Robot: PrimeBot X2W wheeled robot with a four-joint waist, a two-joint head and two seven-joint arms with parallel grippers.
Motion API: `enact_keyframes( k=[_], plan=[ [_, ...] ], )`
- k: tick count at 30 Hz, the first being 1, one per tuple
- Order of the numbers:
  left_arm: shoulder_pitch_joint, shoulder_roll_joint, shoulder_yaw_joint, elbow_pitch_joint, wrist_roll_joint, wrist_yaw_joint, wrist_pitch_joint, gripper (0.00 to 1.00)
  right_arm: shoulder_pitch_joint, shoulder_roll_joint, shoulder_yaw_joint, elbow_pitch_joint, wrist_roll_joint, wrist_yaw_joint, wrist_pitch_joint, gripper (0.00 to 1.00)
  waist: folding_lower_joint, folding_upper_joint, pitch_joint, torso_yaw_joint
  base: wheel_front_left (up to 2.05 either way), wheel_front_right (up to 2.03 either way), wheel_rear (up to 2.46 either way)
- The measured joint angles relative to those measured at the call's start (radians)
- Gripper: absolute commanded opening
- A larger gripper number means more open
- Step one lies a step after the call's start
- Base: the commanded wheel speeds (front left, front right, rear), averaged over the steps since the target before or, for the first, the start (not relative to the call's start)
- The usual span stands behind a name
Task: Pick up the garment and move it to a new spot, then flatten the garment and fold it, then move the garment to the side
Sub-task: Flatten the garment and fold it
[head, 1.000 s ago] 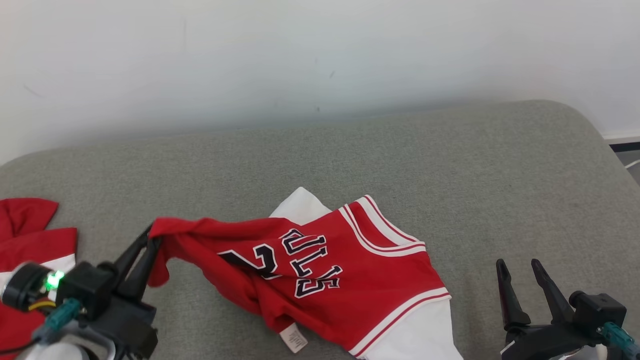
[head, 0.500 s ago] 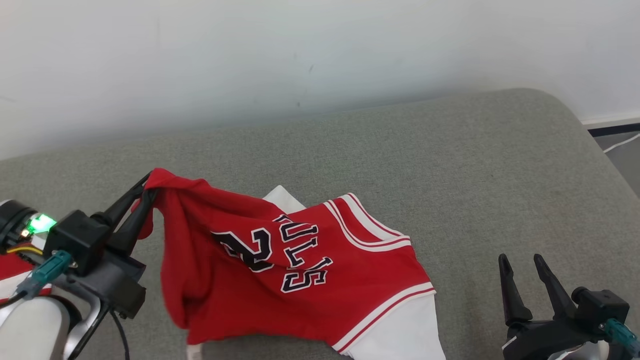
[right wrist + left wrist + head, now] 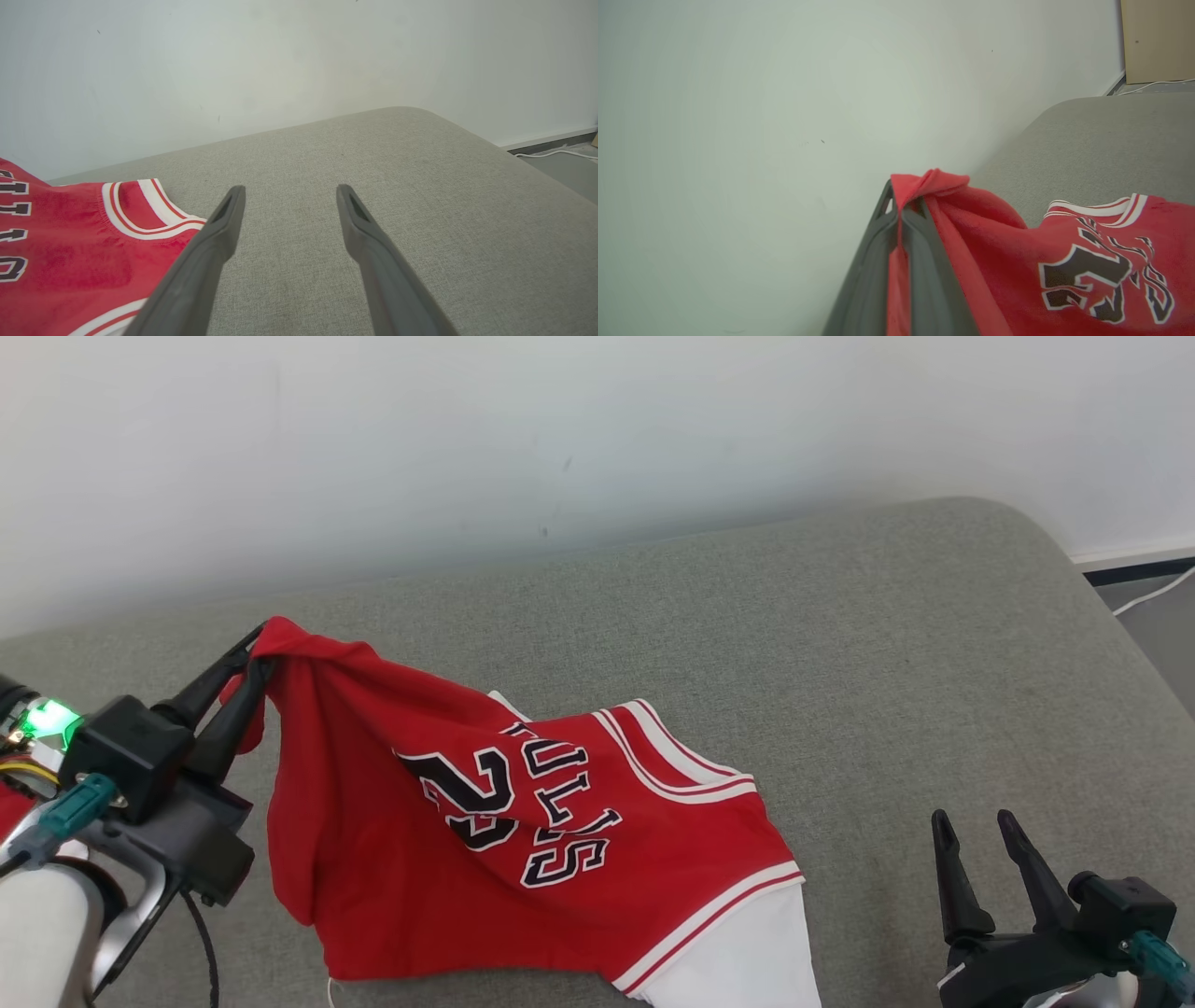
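The red jersey with black "BULLS" lettering and a number hangs by one bunched corner from my left gripper, which is shut on that cloth at the left. The lifted part drapes down; its striped trim and white sleeve part rest on the grey cushion. In the left wrist view the garment is pinched between the closed fingers of my left gripper. At the lower right my right gripper stands open and holds nothing. The right wrist view shows that gripper over bare cushion, with the jersey to its left.
A wide grey cushioned surface lies under everything, with a white wall behind it. Its rounded right edge drops to a floor with a white cable. A bit of another red cloth shows at the far left edge.
My left gripper has lifted the jersey corner up and away from me, so more of the garment hangs off the cushion. The camera has also shifted. The right gripper has stayed open in place.
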Motion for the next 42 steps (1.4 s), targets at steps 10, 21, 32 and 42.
enact_keyframes(
  k=[10,21,32,42],
  plan=[
    [-0.002,-0.013,-0.049,0.184,-0.060,-0.001,-0.069,0.00,-0.009,0.000,0.012,0.004,0.000,0.000,0.000,1.00,0.0000,0.0000,0.001,-0.014,0.00,0.00,0.00],
    [-0.019,-0.023,-0.047,0.431,-0.050,0.026,-0.236,1.00,-0.016,-0.004,0.009,0.009,0.000,0.000,0.000,1.00,0.0000,0.0000,0.012,-0.012,0.00,0.00,0.00],
    [0.047,-0.065,-0.031,0.439,-0.083,0.083,-0.293,1.00,-0.003,-0.007,0.002,0.007,0.000,0.000,0.000,1.00,-0.0001,0.0000,0.000,0.043,0.00,0.00,0.00],
    [0.179,-0.089,-0.047,0.359,-0.122,0.104,-0.273,1.00,-0.002,-0.006,0.007,0.007,0.000,0.000,0.000,1.00,-0.0002,0.0000,-0.010,0.097,0.00,0.00,0.00]
  ],
)
